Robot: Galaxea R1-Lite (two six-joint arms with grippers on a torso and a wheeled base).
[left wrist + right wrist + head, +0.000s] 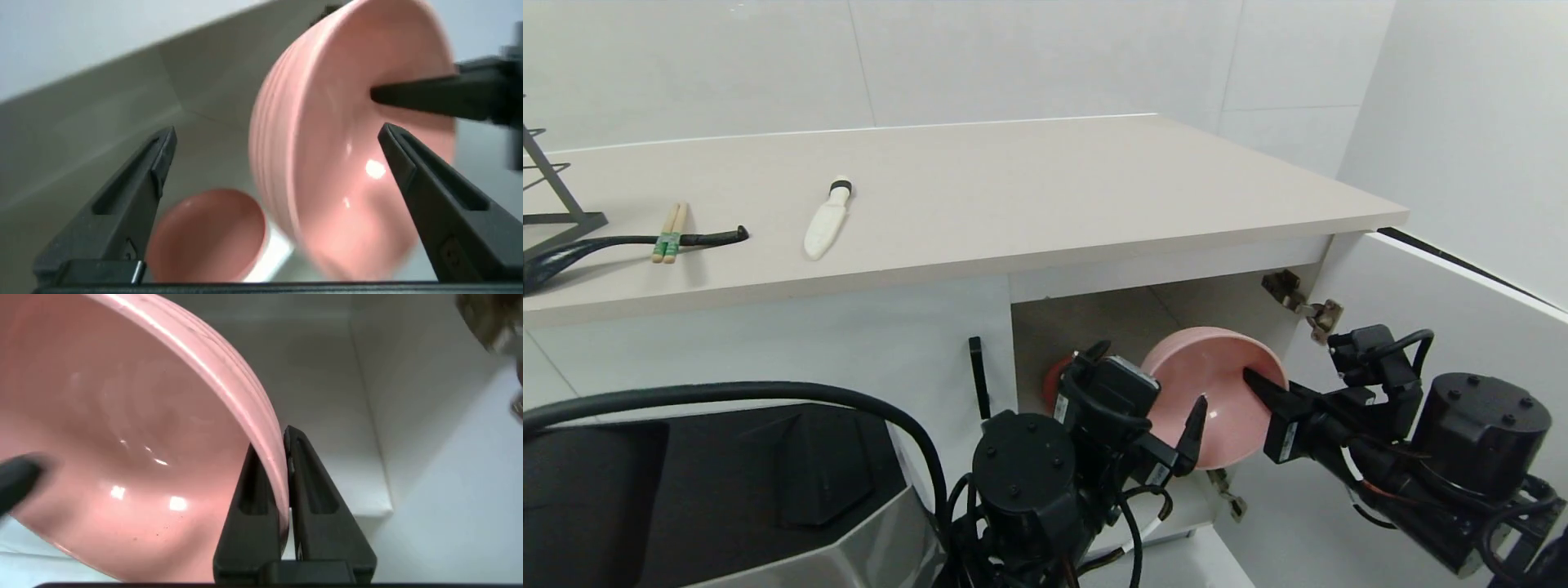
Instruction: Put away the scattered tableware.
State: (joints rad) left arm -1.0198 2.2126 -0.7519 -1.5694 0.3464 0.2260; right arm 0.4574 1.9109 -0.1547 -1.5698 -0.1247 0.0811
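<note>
Head view: held a glossy pink ceramic bowl (1217, 392) by its rim in the right gripper (1254, 377), clamped there, at the mouth of the open white cupboard (1143, 306) under the pale counter (1013, 188). Hung steeply tilted, hollow turned out toward the robot. Round, so no long axis to speak of. Showed the left gripper (1145, 377) spread wide just beside the bowl's near edge, gripping nothing.

Left wrist view: looked out between wide-apart fingers (131, 196) at the bowl, ribbed on its outside, and at a second pink bowl (208, 233) sitting upright on the cupboard floor below.

Right wrist view: pinched the rim with one finger inside, one outside. Judged stiff, glazed, slippery and breakable, and rather heavy for a one-edge pinch. Best taken at the rim or cradled from below, and set down gently.
</note>
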